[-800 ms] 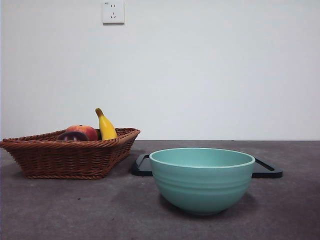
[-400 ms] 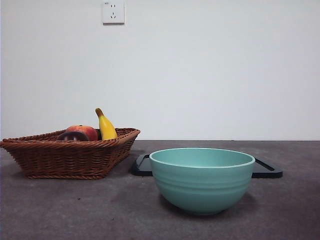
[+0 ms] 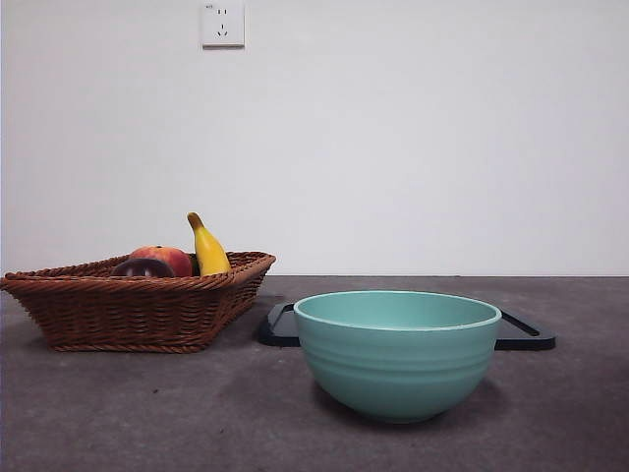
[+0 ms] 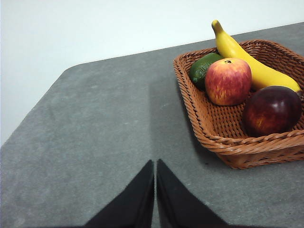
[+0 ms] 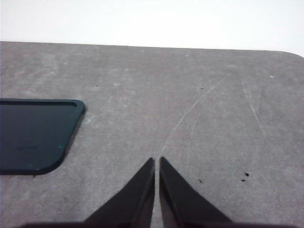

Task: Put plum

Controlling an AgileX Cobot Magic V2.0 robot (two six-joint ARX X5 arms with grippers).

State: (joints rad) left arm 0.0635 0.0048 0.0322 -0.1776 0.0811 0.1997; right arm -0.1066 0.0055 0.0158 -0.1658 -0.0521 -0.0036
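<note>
We are looking at the round, glossy, dark maroon plum (image 4: 271, 110), which is sitting inside the brown woven wicker basket (image 4: 216, 137) at its near corner, just beside the red-orange peach-like fruit (image 4: 228, 80) and the long yellow banana (image 4: 251, 64). We are judging it firm and smooth, fairly light, and liable to slip or roll between flat jaws because of its shiny skin; taking hold across its widest middle, from above, looks safest to us, since the basket wall is crowding its outer side.

Our left gripper (image 4: 155, 190) is hovering over bare grey table (image 4: 95, 142), well apart from the basket, with its two black jaws pressed together and holding nothing. Our right gripper (image 5: 156, 190) is waiting over the table near the flat black tray (image 5: 33, 137), its jaws likewise closed and empty.

We are counting one plum, one peach-like fruit, one banana and one green fruit (image 4: 204, 69) half hidden behind them, so four fruits in one basket. There is also one wide turquoise ceramic bowl (image 3: 397, 354) and one tray behind it.
</note>
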